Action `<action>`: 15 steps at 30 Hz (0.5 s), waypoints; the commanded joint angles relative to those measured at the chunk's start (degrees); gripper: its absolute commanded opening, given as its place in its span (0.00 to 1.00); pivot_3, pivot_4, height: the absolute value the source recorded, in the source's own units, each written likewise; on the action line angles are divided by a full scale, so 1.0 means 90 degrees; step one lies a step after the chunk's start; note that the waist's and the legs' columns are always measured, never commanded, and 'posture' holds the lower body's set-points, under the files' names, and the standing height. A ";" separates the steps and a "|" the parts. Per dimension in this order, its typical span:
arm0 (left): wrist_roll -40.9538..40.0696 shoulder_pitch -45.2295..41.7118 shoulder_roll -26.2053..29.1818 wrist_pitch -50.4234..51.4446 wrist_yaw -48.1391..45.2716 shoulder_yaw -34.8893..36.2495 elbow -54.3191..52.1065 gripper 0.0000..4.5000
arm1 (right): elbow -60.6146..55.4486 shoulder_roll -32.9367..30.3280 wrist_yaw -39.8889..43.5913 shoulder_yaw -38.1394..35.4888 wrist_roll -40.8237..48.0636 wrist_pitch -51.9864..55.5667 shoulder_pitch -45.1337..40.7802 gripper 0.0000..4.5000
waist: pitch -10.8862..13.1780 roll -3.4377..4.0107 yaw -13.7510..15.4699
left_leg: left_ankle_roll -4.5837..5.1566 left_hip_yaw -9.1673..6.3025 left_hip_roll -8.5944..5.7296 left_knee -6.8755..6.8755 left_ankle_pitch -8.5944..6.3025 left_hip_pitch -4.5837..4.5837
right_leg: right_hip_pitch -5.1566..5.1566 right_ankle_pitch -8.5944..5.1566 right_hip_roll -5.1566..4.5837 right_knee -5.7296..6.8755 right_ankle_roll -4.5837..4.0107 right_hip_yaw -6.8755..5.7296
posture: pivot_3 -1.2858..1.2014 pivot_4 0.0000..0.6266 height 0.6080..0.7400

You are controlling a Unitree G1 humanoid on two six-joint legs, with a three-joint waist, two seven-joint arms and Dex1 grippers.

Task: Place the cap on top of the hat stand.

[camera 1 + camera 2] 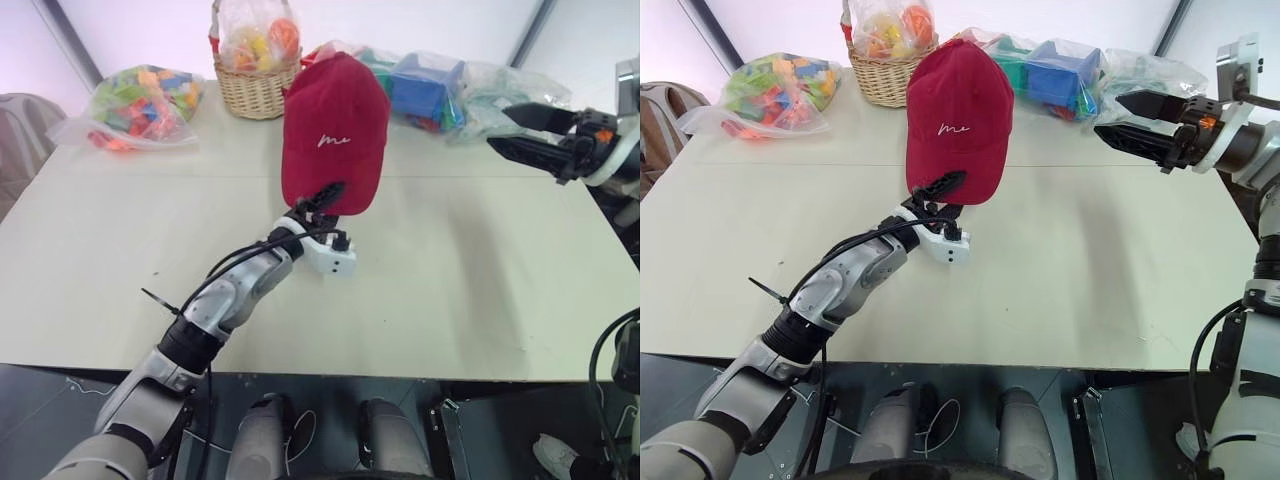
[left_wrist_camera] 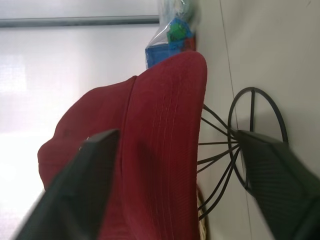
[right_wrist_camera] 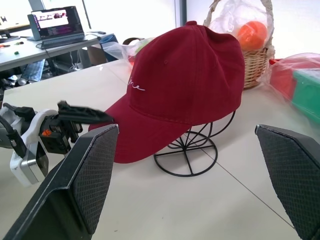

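Your dark red fabric baseball cap now sits on the black thin-wire hat stand toward the table's far edge, so your left gripper stands parted below its brim, and your right gripper waits spread aside.

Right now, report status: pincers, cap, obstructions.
Left pincer open at the brim, right pincer open, off to the side. Cap sits on hat stand. Nothing in the way.

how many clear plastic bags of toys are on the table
4: one at the far left corner, one in the wicker basket, one holding blue blocks, one crumpled far right. The cap may hide more.
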 commanded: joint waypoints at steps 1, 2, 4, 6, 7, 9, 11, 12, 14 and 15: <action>-0.0023 -0.0050 0.0018 -0.0016 0.0175 0.0052 -0.0181 1.00 | -0.0164 -0.0037 0.0006 -0.0188 0.0087 -0.0073 -0.0120 1.00 | 0.0000 0.0000 0.0002 | 0.0000 0.0000 0.0000 0.0000 0.0000 0.0000 | 0.0000 0.0000 0.0000 0.0000 0.0000 0.0000 | 0.52 0.24 1.00; -0.0003 -0.0043 0.0023 0.0000 0.0188 0.0047 -0.0185 1.00 | -0.0169 -0.0032 0.0002 -0.0188 0.0089 -0.0068 -0.0117 1.00 | 0.0000 0.0000 0.0001 | 0.0000 0.0000 0.0000 0.0000 0.0000 0.0000 | 0.0000 0.0000 0.0000 0.0000 0.0000 0.0000 | 0.52 0.24 1.00; 0.0005 -0.0039 0.0030 0.0008 0.0199 0.0040 -0.0183 1.00 | -0.0164 -0.0030 0.0001 -0.0186 0.0089 -0.0060 -0.0125 1.00 | 0.0000 0.0000 -0.0001 | 0.0000 0.0000 0.0000 0.0000 0.0000 0.0000 | 0.0000 0.0000 0.0000 0.0000 0.0000 0.0000 | 0.52 0.24 1.00; -0.0011 -0.0011 0.0050 -0.0006 0.0191 0.0040 -0.0201 1.00 | -0.0159 -0.0032 0.0003 -0.0186 0.0088 -0.0058 -0.0126 1.00 | 0.0000 0.0000 -0.0001 | 0.0000 0.0000 0.0000 0.0000 0.0000 0.0000 | 0.0000 0.0000 0.0000 0.0000 0.0000 0.0000 | 0.52 0.24 1.00; -0.0025 0.0037 0.0081 -0.0024 0.0187 0.0052 -0.0250 1.00 | -0.0161 -0.0032 0.0001 -0.0187 0.0090 -0.0056 -0.0124 1.00 | 0.0000 0.0000 -0.0002 | 0.0000 0.0000 0.0000 0.0000 0.0000 0.0000 | 0.0000 0.0000 0.0000 0.0000 0.0000 0.0000 | 0.52 0.24 1.00; -0.0073 0.0162 0.0169 -0.0068 0.0180 0.0101 -0.0403 1.00 | -0.0167 -0.0031 0.0002 -0.0189 0.0094 -0.0049 -0.0116 1.00 | 0.0000 0.0000 -0.0007 | 0.0000 0.0000 0.0000 0.0000 0.0000 0.0000 | 0.0000 0.0000 0.0000 0.0000 0.0000 0.0000 | 0.52 0.24 1.00; -0.0133 0.0291 0.0267 -0.0109 0.0205 0.0196 -0.0655 1.00 | -0.0173 -0.0029 0.0004 -0.0187 0.0096 -0.0043 -0.0106 1.00 | 0.0000 0.0000 -0.0011 | 0.0000 0.0000 0.0000 -0.0001 0.0000 0.0000 | 0.0000 0.0000 0.0000 0.0000 0.0000 0.0000 | 0.52 0.24 1.00; -0.0174 0.0349 0.0311 -0.0112 0.0211 0.0259 -0.0794 1.00 | -0.0178 -0.0027 0.0004 -0.0185 0.0097 -0.0039 -0.0099 1.00 | 0.0000 0.0000 -0.0008 | 0.0000 0.0000 0.0000 -0.0001 0.0000 0.0000 | -0.0001 0.0000 0.0000 0.0000 0.0000 0.0000 | 0.52 0.24 1.00; -0.0279 0.0465 0.0415 -0.0077 0.0170 0.0438 -0.1098 1.00 | -0.0191 -0.0025 0.0009 -0.0169 0.0088 -0.0033 -0.0074 1.00 | 0.0000 0.0000 -0.0002 | 0.0000 -0.0001 0.0000 -0.0002 0.0000 0.0000 | -0.0001 0.0000 0.0000 0.0000 0.0000 0.0000 | 0.52 0.24 1.00; -0.0380 0.0556 0.0483 -0.0005 0.0021 0.0564 -0.1268 1.00 | -0.0195 -0.0029 0.0018 -0.0155 0.0075 -0.0037 -0.0058 1.00 | 0.0000 0.0000 -0.0002 | 0.0001 0.0000 0.0000 -0.0002 0.0000 -0.0001 | -0.0001 0.0000 -0.0001 0.0000 0.0000 0.0000 | 0.52 0.24 1.00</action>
